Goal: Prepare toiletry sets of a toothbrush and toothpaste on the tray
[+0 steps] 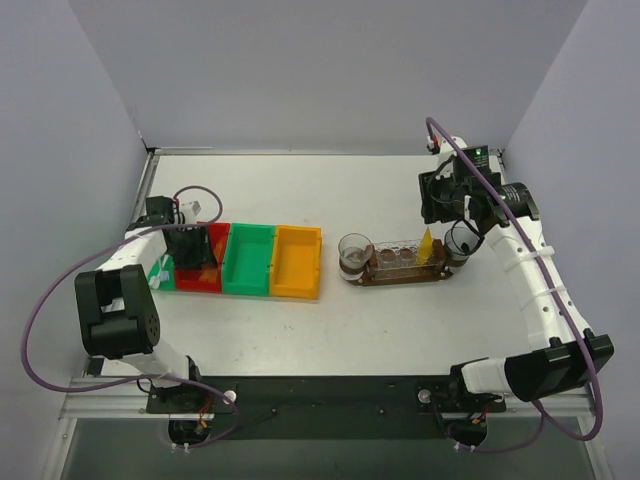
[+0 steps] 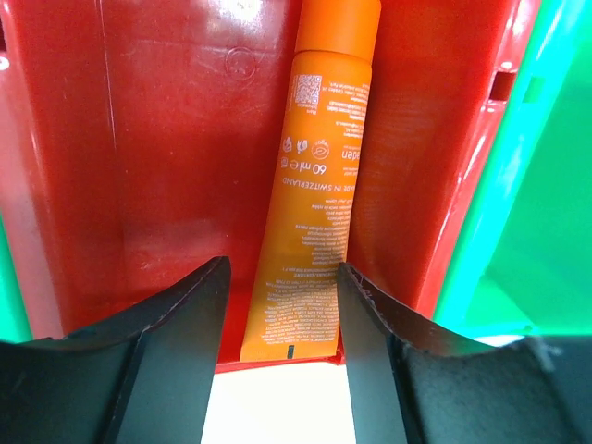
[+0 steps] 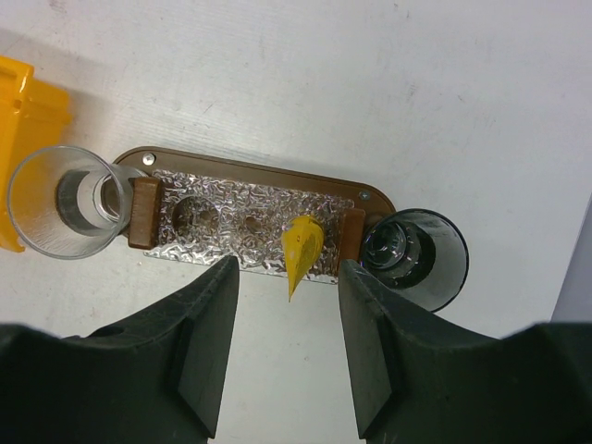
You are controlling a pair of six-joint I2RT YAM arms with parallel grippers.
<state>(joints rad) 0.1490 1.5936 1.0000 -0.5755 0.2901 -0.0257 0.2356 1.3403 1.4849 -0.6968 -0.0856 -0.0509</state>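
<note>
At the left of the overhead view, the left jaws hang down inside the red bin (image 1: 200,278). The coming move turns on how the orange toothpaste (image 2: 314,185) lies beneath them. In the wrist view the tube runs straight up the frame, with its cap at the top and its flat crimped tail at the bottom, close along the bin's right-hand wall. The left jaws stand apart with that tail between them. The finger at frame right (image 2: 370,342) looks to be almost touching the tube, and the finger at frame left (image 2: 176,324) is a little clear of it. So they cross the tube's long axis squarely and grip nothing yet. I'd judge a plain squeeze near the tail would take it, though the wall leaves one finger little room.

Moving right, the green bin (image 1: 248,260) and the yellow bin (image 1: 297,262) sit side by side on the counter (image 1: 300,190). Further right lies the tray (image 1: 400,280), with a clear glass (image 1: 355,254) at its left end and a dark glass (image 1: 462,240) at its right. A yellow toothpaste (image 3: 301,250) stands on end in it, near the dark glass. The right jaws hover above the tray, part open and empty. That arm is much the nearer to the tray, and the left arm to the bin. I see no toothbrush on the tray.
</note>
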